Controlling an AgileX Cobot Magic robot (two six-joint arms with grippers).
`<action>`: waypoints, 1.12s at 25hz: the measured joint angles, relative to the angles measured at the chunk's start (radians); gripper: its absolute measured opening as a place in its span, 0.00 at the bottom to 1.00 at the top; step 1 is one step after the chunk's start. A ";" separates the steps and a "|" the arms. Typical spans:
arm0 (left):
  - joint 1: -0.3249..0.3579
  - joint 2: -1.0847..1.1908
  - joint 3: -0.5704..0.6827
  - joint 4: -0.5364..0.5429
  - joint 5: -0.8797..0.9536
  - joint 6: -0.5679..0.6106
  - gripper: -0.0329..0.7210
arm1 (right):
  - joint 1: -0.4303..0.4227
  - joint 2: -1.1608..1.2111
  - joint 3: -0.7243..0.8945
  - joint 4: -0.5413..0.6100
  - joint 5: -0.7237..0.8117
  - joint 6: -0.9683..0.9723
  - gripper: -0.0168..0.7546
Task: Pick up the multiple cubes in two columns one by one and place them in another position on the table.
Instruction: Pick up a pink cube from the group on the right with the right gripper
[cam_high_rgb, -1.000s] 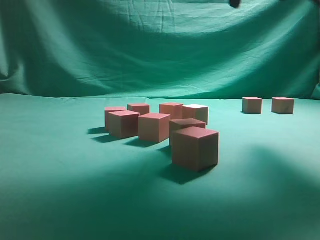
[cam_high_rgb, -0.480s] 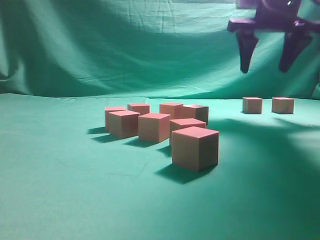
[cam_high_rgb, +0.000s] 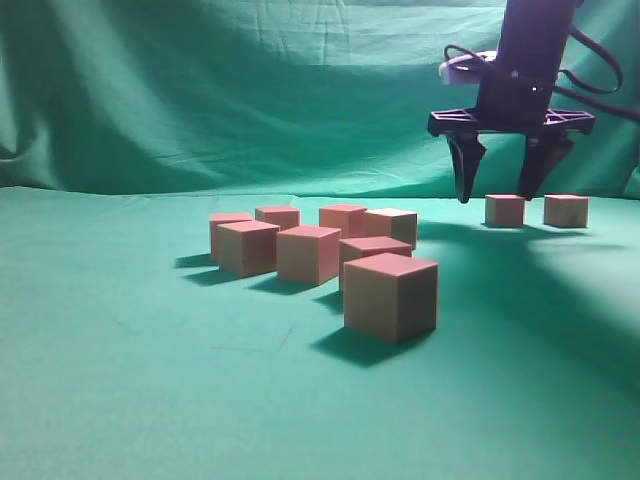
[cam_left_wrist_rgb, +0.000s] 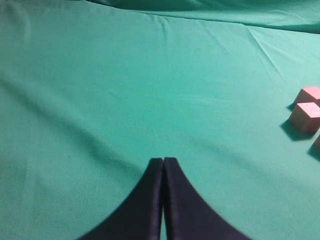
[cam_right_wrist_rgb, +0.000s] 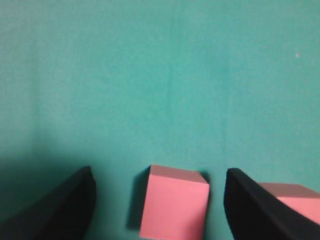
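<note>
My right gripper's (cam_high_rgb: 497, 192) dark fingers (cam_high_rgb: 463, 170) are spread wide apart and hold nothing. They hang above a small matte pinkish-red cube (cam_high_rgb: 505, 210) near the table's far right corner. In my right wrist view that cube (cam_right_wrist_rgb: 173, 208) sits between the two fingers, untouched, and a second identical cube (cam_right_wrist_rgb: 296, 201) shows partly behind the right-hand finger. In the exterior view this second cube (cam_high_rgb: 566, 210) stands just beside the first, nearer the right edge. My left gripper's (cam_left_wrist_rgb: 163, 170) fingers are pressed together, empty, over bare green cloth of the table (cam_left_wrist_rgb: 125, 90). The other eight cubes (cam_high_rgb: 310, 254) stand in a loose cluster around the middle of the table, the nearest one (cam_high_rgb: 391, 296) towards the front edge.
</note>
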 joint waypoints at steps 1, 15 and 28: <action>0.000 0.000 0.000 0.000 0.000 0.000 0.04 | 0.000 0.006 0.000 0.000 -0.004 0.000 0.70; 0.000 0.000 0.000 0.000 0.000 0.000 0.04 | 0.000 0.039 -0.008 -0.006 -0.012 -0.002 0.35; 0.000 0.000 0.000 0.000 0.000 0.000 0.04 | 0.132 -0.223 -0.154 0.065 0.235 -0.017 0.35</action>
